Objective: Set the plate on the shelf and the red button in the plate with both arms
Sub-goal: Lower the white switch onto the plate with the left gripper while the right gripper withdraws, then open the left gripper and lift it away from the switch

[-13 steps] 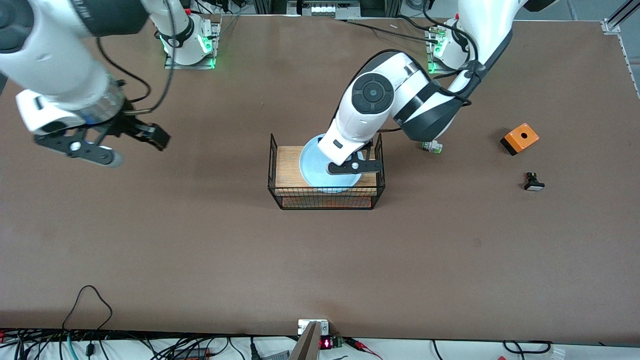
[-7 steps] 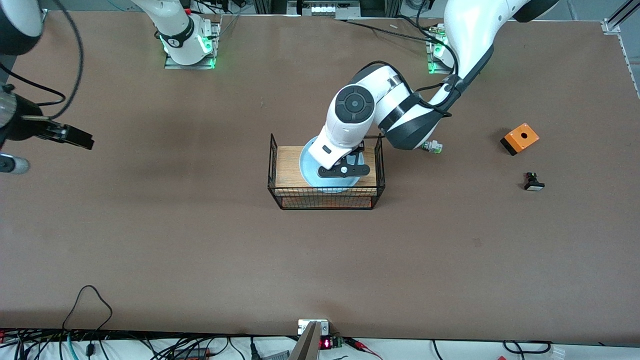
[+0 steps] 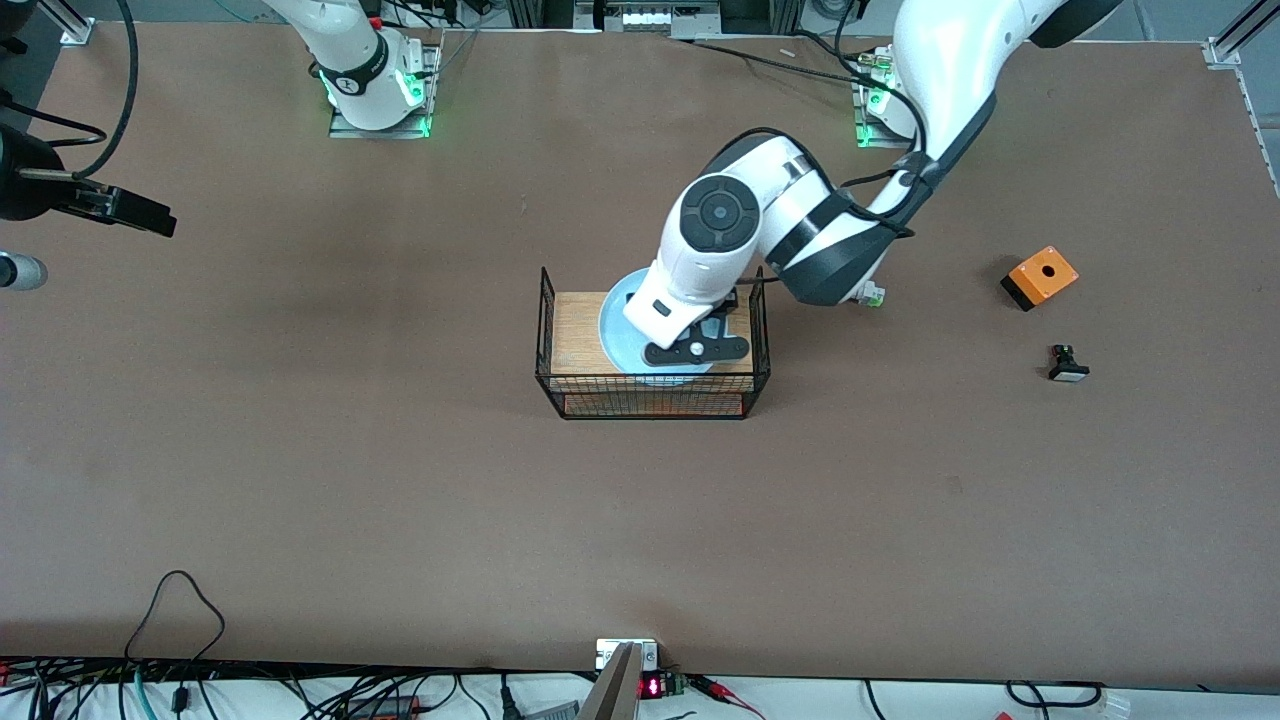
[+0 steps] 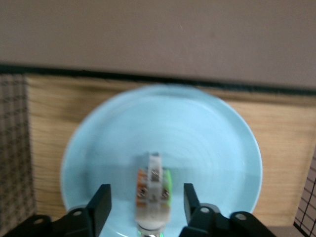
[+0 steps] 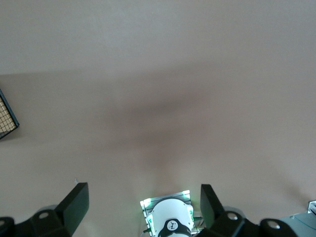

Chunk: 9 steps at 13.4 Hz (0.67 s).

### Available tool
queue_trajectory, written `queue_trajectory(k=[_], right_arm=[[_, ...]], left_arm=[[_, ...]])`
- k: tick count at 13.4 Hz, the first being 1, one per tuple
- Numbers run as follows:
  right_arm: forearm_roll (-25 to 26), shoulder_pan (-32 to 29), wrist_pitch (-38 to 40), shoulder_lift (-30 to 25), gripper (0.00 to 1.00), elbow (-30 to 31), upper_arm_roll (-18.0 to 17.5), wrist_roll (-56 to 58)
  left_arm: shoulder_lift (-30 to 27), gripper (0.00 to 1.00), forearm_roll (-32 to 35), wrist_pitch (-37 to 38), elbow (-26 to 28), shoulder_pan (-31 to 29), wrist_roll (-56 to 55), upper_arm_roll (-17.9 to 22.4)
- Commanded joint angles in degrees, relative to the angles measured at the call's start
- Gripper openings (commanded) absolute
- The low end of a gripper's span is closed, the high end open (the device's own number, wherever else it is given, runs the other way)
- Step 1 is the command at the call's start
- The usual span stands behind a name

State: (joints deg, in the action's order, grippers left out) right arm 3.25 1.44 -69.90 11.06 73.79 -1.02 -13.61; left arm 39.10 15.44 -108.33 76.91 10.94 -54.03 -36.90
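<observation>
The pale light-blue plate [image 3: 620, 322] lies on a wooden board in a black wire basket [image 3: 650, 396] at the table's middle. My left gripper [image 3: 697, 351] hangs low over the plate. In the left wrist view the plate [image 4: 163, 123] fills the middle and lower part of the picture. The red button [image 4: 154, 190] is a small white cylinder with green and orange bits. It is on the plate between my left gripper's [image 4: 146, 191] open fingers and touches neither; its cap is hidden. My right gripper [image 5: 142, 193] is open and empty, high over bare table at the right arm's end.
A similar white switch with green [image 3: 868, 294] lies by the left arm's elbow. An orange box [image 3: 1040, 277] and a black-bodied button [image 3: 1067, 366] lie toward the left arm's end. A basket corner [image 5: 7, 121] shows in the right wrist view.
My right arm has swung away from the basket toward its end of the table, its hand now mostly out of the front view. My left gripper has shifted slightly over the plate.
</observation>
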Motion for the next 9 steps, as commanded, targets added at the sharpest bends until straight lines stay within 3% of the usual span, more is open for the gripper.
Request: queue_trajectory(k=[1,5,9], right_arm=[[-0.71,-0.38,-0.14,0.28,1.0,0.47,-0.73,0.08],[-2.02,-1.17,-4.7,2.13,1.0,2.04,-0.38,0.25],[-1.41,-0.38,-18.83,-9.01,1.0,20.39,-0.38,0.08]], left_arm=[[-5.85,1.0,1.35,4.52,0.0,-3.28,-0.46,-0.71],[-12.54,1.0,1.35,7.69,-0.09,-8.02,1.81,-0.8],[-15.54,1.0,1.44,13.13,-0.09,-16.09,12.17,-0.36]])
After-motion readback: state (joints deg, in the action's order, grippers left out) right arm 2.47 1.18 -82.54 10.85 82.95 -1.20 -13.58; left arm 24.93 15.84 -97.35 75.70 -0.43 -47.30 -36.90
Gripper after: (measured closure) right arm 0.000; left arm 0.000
